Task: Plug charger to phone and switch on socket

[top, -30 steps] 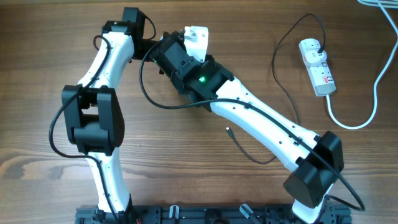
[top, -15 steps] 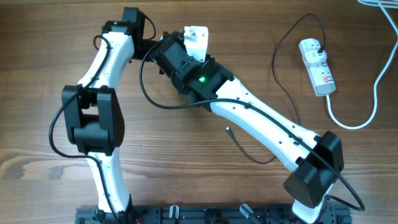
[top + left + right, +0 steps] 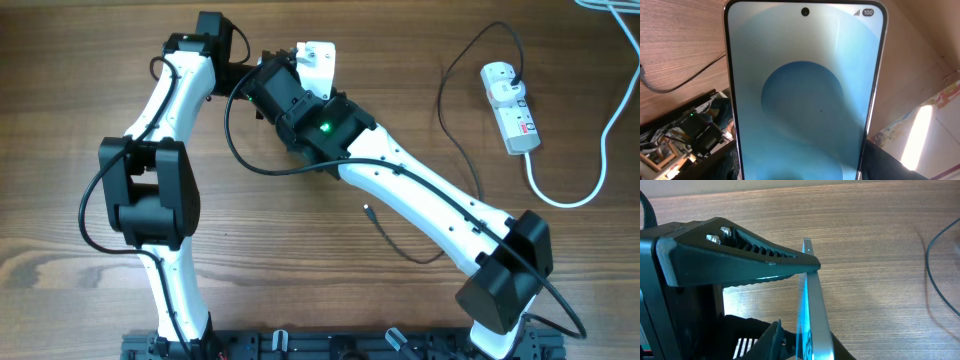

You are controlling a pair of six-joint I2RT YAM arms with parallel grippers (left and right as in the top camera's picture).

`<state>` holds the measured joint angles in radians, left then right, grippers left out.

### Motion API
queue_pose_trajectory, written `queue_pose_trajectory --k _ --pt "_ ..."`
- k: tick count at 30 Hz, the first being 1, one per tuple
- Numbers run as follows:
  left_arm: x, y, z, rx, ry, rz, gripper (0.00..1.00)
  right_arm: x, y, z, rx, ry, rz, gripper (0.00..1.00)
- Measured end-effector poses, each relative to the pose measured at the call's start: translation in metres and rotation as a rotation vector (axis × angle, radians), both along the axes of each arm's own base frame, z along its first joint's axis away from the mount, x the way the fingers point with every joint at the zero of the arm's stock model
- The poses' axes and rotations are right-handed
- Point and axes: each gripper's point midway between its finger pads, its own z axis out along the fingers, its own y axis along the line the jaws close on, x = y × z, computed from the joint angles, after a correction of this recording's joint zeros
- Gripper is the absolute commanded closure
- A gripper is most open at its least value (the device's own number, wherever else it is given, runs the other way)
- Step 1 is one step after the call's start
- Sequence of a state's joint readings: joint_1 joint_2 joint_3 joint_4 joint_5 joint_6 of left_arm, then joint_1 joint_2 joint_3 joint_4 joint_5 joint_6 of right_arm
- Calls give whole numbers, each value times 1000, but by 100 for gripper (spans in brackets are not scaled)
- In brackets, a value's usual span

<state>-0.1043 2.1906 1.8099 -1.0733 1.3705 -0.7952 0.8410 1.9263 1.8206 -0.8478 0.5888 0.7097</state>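
The phone [image 3: 802, 95] is held up off the table, its teal-and-white screen filling the left wrist view. My left gripper [image 3: 800, 172] is shut on its two long edges. In the right wrist view the phone [image 3: 812, 315] is edge-on, and my right gripper [image 3: 807, 347] is closing on its faces. In the overhead view the two grippers meet at the far middle, left [image 3: 240, 72] and right [image 3: 265, 80], and hide the phone. The charger cable [image 3: 455, 140] runs from the socket [image 3: 510, 108] to its plug tip [image 3: 368, 210], which lies loose on the table.
The socket's thick white cord [image 3: 590, 190] loops off the far right edge. The right arm [image 3: 420, 195] lies across the middle of the table over part of the charger cable. A black rail [image 3: 330, 345] runs along the front edge.
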Motion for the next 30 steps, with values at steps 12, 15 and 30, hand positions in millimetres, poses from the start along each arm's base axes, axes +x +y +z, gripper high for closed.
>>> queue_pose_trajectory --k 12,15,30 --pt "1 1 0 -3 0 3 31 1 -4 0 -10 -4 -14 96" --pt "1 3 1 -3 1 6 31 2 -4 0 -9 -6 -14 95" --pt "2 1 10 -34 -35 2 10 -1 -6 16 18 -27 -10 95"
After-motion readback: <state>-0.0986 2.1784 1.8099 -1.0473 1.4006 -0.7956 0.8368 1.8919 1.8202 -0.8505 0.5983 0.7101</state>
